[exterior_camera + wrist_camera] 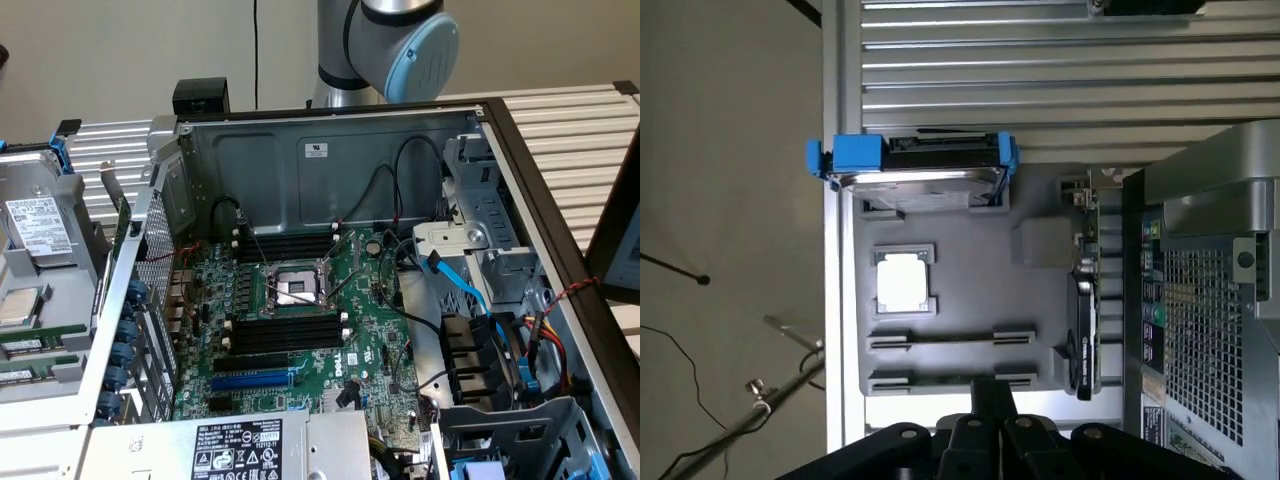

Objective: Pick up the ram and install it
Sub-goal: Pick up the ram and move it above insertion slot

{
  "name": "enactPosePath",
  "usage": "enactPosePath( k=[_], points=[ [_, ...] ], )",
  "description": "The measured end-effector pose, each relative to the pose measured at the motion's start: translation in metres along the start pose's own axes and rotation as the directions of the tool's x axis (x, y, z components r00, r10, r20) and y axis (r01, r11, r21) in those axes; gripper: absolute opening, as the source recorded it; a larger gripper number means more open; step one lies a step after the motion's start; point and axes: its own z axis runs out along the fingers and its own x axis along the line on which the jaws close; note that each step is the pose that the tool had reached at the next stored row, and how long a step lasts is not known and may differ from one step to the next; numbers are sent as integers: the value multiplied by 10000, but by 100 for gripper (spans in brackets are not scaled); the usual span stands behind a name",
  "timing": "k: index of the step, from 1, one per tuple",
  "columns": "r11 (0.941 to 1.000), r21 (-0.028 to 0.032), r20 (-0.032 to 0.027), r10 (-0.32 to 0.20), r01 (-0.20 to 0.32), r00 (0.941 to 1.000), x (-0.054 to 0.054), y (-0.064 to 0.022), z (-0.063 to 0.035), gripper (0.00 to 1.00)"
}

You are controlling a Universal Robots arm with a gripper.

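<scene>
Our gripper [992, 398] hangs with its fingers pressed together, holding nothing, above the grey tray [970, 270] that sits beside the open computer case [280, 190]. We see the ram [940, 380] lying in the tray slot nearest the fingertips, just ahead of them.

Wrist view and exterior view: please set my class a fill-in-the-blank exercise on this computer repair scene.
1. The gripper, close to the gray tray, has its jaws ____.
2. The number of ram sticks lying in that tray is ____.
3. The expansion slot on the motherboard is coloured ____.

Missing words: shut; two; blue.
</scene>
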Motion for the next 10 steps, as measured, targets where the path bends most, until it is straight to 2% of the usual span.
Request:
enactPosePath(
  k=[5,10],
  points=[
    [9958,1,-35,-914,914,9958,0,0,7,11],
    [9834,-1,-70,-1814,1814,9834,0,-1,16,11]
  ],
)
